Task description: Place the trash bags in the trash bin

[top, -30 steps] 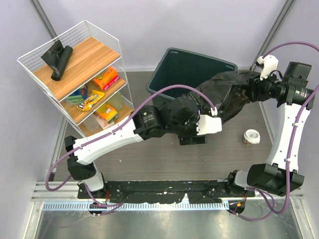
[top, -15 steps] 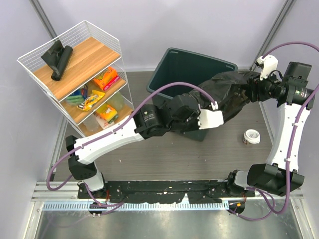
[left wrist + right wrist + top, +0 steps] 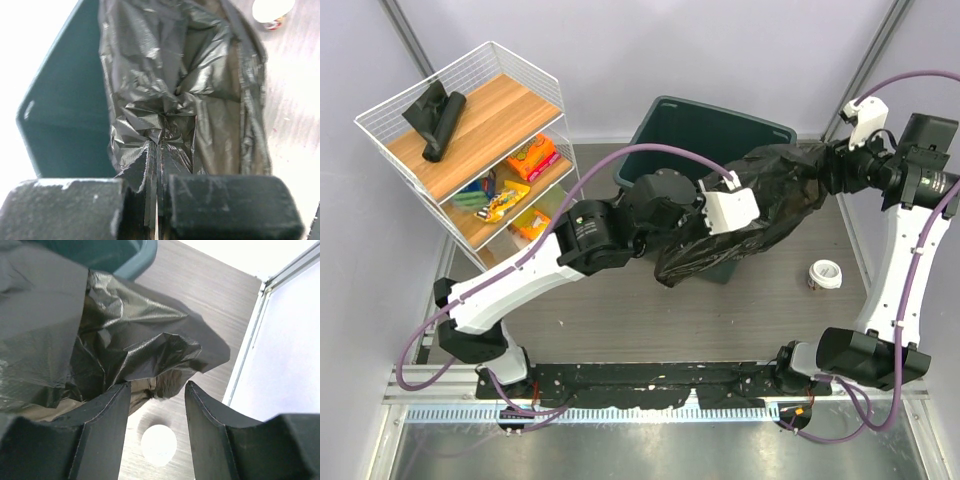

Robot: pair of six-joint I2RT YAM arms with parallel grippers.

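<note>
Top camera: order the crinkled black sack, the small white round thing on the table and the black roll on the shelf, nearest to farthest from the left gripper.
1. Crinkled black sack: pinched in the left gripper itself.
2. Small white round thing: on the table, to its right.
3. Black roll: top shelf of the rack, far left.

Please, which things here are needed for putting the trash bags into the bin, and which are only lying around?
For the job:
- big black sack, hanging over the bin's near side
- roll of black bags on the top shelf
- dark green bin

Just lying about:
- wire rack
- snack packets on its lower shelves
- small white round thing on the table
</note>
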